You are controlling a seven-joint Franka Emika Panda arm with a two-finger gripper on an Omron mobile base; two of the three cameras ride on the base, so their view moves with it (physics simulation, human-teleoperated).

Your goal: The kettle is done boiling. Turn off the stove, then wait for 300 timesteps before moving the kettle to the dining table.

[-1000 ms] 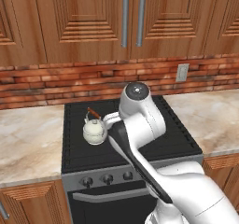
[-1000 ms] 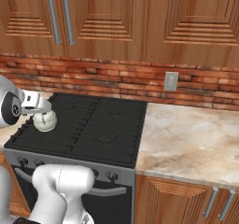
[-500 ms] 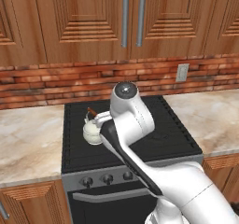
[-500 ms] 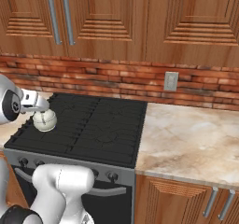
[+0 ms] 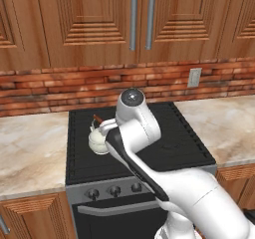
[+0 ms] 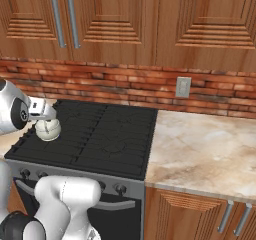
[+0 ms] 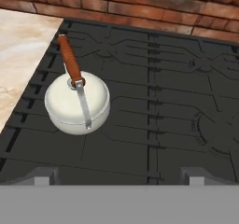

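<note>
Cream kettle (image 7: pixel 74 104), black stove (image 7: pixel 163 101)

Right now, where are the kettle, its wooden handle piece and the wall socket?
kettle (image 7: pixel 77 104): hand view, on its cream lid.
wooden handle piece (image 7: pixel 68 57): hand view, mid-length of the reddish grip.
wall socket (image 6: pixel 183 87): right base view, centre of its plate.

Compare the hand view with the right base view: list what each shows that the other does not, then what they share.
Hand view alone: the kettle's arched handle from above, with its reddish-brown wooden piece, and the two open fingers at the bottom.

Right base view alone: the wooden upper cabinets, the wall outlet, the marbled counter right of the stove, the stove's knobs, and the lower cabinets.

Both: the cream kettle on the black stove near its left edge, and the brick backsplash.
</note>
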